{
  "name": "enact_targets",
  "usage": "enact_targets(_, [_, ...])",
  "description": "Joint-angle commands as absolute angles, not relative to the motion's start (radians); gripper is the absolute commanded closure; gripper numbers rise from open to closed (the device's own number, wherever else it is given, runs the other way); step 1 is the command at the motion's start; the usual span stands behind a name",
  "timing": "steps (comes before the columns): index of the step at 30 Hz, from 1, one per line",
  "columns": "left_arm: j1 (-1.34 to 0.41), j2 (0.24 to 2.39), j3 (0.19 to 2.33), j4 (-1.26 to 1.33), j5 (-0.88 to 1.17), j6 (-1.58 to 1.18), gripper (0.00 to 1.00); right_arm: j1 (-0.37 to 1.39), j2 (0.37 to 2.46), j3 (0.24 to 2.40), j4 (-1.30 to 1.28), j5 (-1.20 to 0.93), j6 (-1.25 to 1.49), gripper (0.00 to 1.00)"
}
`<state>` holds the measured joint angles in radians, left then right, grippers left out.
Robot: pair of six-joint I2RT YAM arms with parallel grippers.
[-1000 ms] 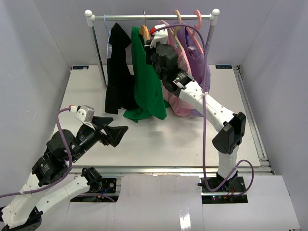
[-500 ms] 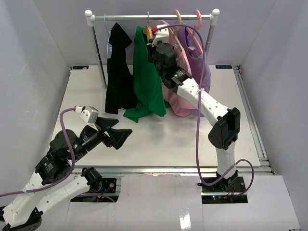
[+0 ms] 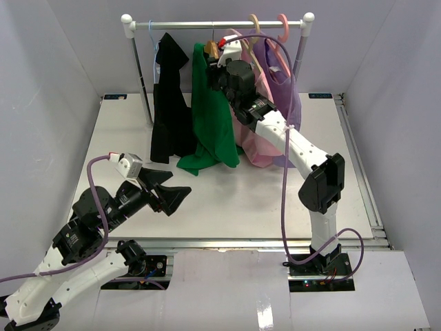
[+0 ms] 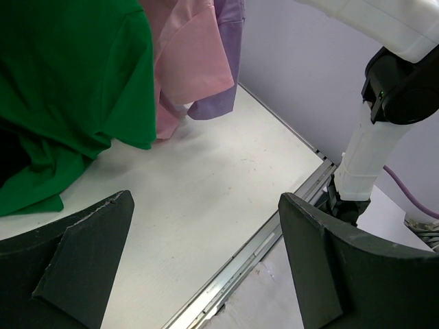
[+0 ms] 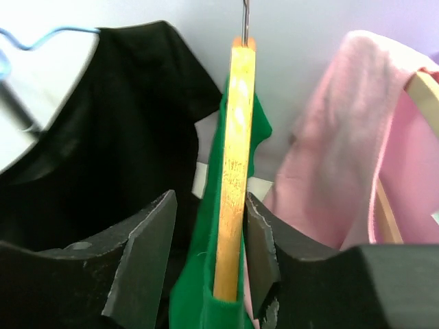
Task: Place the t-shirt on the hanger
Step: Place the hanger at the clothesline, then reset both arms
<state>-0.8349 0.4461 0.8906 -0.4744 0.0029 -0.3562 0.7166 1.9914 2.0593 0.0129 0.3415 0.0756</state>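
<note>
Right wrist view, item one: right gripper [image 5: 209,199], jaws standing spread and straddling the hanger [image 5: 234,137]. The left finger [image 5: 147,253] is sitting apart from the wood with green cloth in the gap, and the right finger [image 5: 264,253] is lying just beside the wood. Nothing is being pinched.

Item two: the hanger, light wood, is hanging edge-on by its metal hook and running down between the jaws.

Item three: the t-shirt [image 5: 192,288], bright green, is draping from the hanger on both sides of the wood. In the top view it is hanging full length from the rail [image 3: 213,25], its hem touching the table [image 3: 227,200].

Item four: a black garment [image 5: 103,137] is hanging to the left of the t-shirt, a pink shirt [image 5: 329,171] to the right, and a purple garment [image 3: 282,76] beyond the pink one.

Item five: left gripper [image 4: 206,199], jaws gaping wide and holding nothing, is hovering over the near left of the table and facing the garments, well apart from them.
</note>
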Motion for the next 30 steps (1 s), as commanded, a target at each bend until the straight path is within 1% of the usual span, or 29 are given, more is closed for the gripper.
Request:
enact_targets(1, [-0.835,0.456,0.902,-0.434,0.050,-0.355,0.02,0.720,1.829,2.047,0.006,0.195,0.112,0.41])
enact_targets(6, [-0.836,0.514,0.943,-0.409,0.092,-0.323,0.02,0.726,1.699,1.950,-0.094,0.201,0.115,0.19])
enact_targets(8, [-0.836,0.552,0.959,-0.400,0.081,-0.317,0.02,0.727,1.654,1.931,-0.164,0.229,0.117,0.14])
enact_targets(9, [-0.835,0.582,0.977,-0.393,0.065,-0.315,0.02,0.727,1.618,1.908,-0.218,0.246,0.121,0.08])
enact_targets(11, [-0.834,0.625,0.999,-0.378,0.044,-0.310,0.02,0.731,1.535,1.846,-0.286,0.250,0.131,0.05])
enact_targets(14, [-0.836,0.690,1.008,-0.363,0.013,-0.309,0.02,0.750,1.415,1.742,-0.387,0.256,0.168,0.10])
enact_targets(17, [-0.836,0.729,0.999,-0.336,-0.028,-0.319,0.02,0.798,1.322,1.689,-0.538,0.287,0.211,0.10])
enact_targets(19, [-0.836,0.735,0.984,-0.306,-0.035,-0.329,0.02,0.826,1.273,1.628,-0.592,0.320,0.232,0.10])
enact_targets(21, [-0.836,0.733,0.969,-0.268,-0.037,-0.343,0.02,0.861,1.187,1.552,-0.592,0.372,0.249,0.10])
enact_targets(25, [-0.834,0.731,0.939,-0.252,-0.025,-0.348,0.02,0.885,1.038,1.319,-0.563,0.459,0.279,0.10])
enact_targets(28, [-0.834,0.700,0.908,-0.231,-0.008,-0.328,0.02,0.885,0.953,1.229,-0.576,0.523,0.272,0.10])
enact_targets(30, [-0.836,0.683,0.900,-0.231,0.003,-0.310,0.02,0.885,0.895,1.182,-0.575,0.514,0.270,0.10])
